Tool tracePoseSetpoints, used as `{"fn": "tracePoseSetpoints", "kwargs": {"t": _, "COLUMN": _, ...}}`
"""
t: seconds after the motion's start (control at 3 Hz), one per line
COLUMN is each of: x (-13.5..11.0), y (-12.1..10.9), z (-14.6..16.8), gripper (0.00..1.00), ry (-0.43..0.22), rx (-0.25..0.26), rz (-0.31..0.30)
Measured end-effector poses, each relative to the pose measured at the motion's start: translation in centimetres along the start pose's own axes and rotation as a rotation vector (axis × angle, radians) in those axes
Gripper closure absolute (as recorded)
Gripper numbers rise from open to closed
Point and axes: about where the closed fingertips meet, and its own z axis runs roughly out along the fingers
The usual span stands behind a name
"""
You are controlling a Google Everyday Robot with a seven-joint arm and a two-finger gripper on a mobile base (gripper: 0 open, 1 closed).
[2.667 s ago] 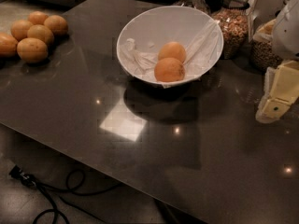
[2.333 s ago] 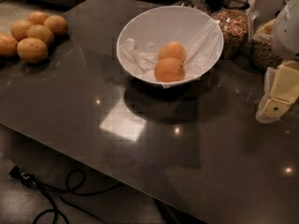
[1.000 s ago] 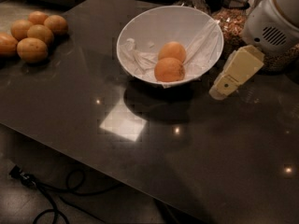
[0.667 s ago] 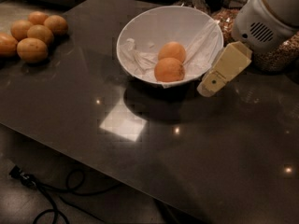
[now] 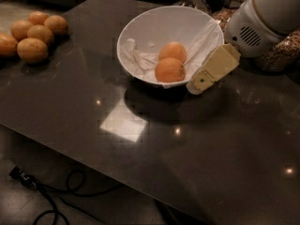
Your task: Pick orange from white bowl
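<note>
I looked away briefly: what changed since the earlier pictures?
The gripper moved leftward from the right edge of the table to the right rim of the white bowl, grasping nothing yet. The two oranges in the bowl and the orange pile at far left stayed put.

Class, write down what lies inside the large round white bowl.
A nearer orange and a farther orange lie on a crumpled white sheet in the white bowl. Its bottom beneath them is hidden. The cream tool hangs outside, by its rim.
</note>
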Motion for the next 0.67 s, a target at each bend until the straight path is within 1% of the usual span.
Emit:
{"fn": "tracePoseSetpoints", "kwargs": {"t": 0.33, "x": -2.9, "y": 0.0, "z": 2.7, "gripper": 0.00, "ry": -0.060, "rx": 0.029, "rz": 0.114}}
{"fn": "tracePoseSetpoints", "kwargs": {"t": 0.67, "x": -5.0, "y": -0.3, "z": 4.4, "gripper": 0.00, "ry": -0.086, "rx": 0.070, "rz": 0.198}}
